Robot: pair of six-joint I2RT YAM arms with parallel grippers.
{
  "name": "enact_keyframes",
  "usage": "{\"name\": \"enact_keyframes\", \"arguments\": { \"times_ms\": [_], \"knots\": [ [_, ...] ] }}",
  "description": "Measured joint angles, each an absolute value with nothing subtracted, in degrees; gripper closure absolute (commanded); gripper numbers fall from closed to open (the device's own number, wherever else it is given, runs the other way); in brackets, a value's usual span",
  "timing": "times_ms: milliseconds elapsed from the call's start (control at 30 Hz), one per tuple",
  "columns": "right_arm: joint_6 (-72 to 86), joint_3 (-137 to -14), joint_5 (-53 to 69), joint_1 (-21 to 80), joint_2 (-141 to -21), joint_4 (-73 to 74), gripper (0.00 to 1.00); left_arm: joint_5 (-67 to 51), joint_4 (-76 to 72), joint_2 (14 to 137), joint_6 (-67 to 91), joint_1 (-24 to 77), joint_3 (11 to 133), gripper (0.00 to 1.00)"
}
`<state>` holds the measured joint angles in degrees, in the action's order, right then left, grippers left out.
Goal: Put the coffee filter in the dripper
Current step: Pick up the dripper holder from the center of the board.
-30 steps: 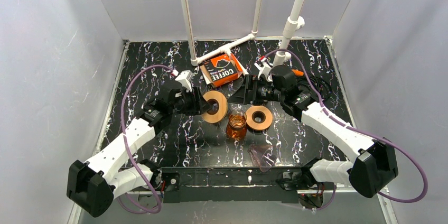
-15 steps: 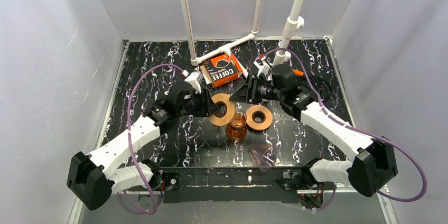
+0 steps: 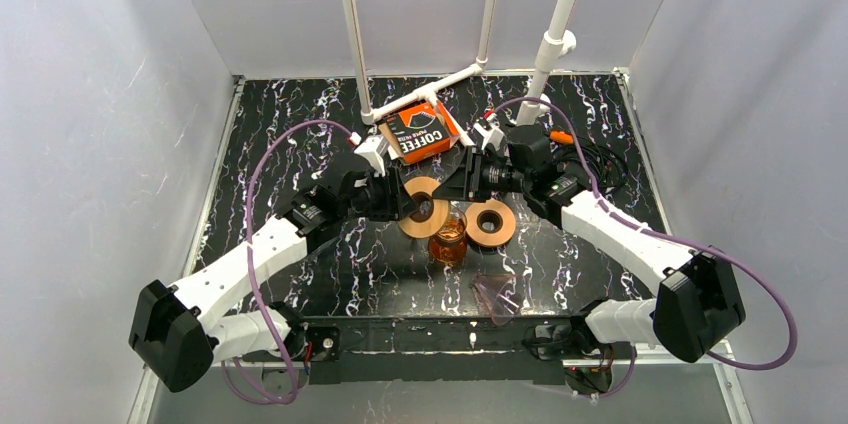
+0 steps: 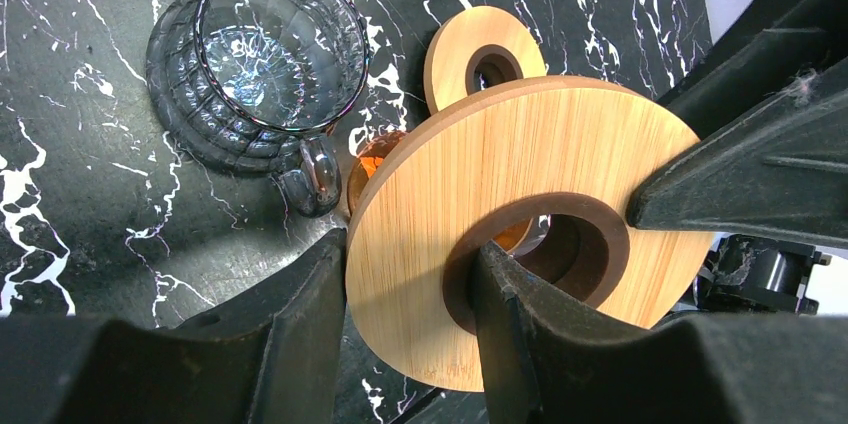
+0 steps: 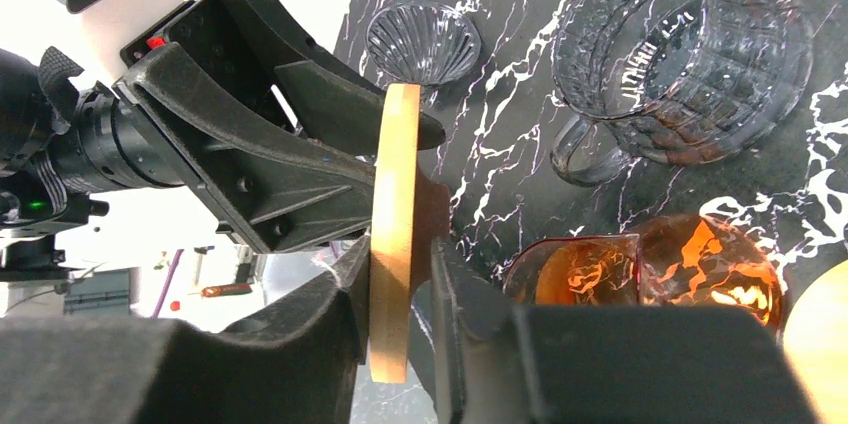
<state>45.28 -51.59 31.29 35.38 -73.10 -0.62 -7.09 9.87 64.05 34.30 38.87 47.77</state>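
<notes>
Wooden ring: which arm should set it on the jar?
Right, probably: right hand pinches the ring by its rim, jar close by; left hand has a finger through the hole.

Amber jar point(image 3: 447, 244) crowds under ring point(image 4: 540, 144); left seemingly free.

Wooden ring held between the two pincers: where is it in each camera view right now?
Top external: wooden ring at centre, just up-left of the amber jar.
Left wrist: face on, filling the lower middle; jar peeks past its left rim.
Right wrist: edge on, upright, left of centre; jar at lower right.
Shared landmark: the amber jar.
</notes>
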Motion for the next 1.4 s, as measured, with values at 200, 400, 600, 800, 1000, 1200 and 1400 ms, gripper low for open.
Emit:
{"name": "enact_keyframes", "arguments": {
  "times_ms": [200, 400, 600, 800, 1000, 1200, 1400],
  "knots": [
    [45.39, -51.37, 31.66, 35.4, -73.17, -1.1, 0.9, -6.83, 9.5, 64.42, 34.39, 38.98, 47.77, 1.0],
    [45.12, -50.72, 31.55, 35.4, -73.12, -1.89, 0.99, -6.46, 9.67, 64.42, 34.54, 39.13, 47.75, 0.78],
    [44.31, -50.7, 31.09, 35.4, -73.1, -1.8, 0.99, -6.44, 9.21, 64.42, 34.89, 39.11, 47.35, 0.46],
    [40.21, -50.7, 27.86, 35.4, -73.1, 1.91, 0.99, -6.5, 7.33, 63.75, 36.05, 39.11, 47.31, 0.2],
    [38.41, -50.7, 25.76, 35.33, -72.47, 3.81, 0.99, -6.85, 6.5, 63.55, 36.1, 39.11, 47.33, 0.15],
    [37.52, -50.7, 22.79, 35.24, -70.11, 6.09, 0.99, -6.72, 7.55, 63.46, 35.77, 38.72, 47.44, 0.08],
    [37.26, -50.68, 18.92, 35.22, -66.19, 7.31, 0.99, -5.13, 9.87, 60.9, 34.37, 37.21, 47.44, 0.02]
  ]
}}
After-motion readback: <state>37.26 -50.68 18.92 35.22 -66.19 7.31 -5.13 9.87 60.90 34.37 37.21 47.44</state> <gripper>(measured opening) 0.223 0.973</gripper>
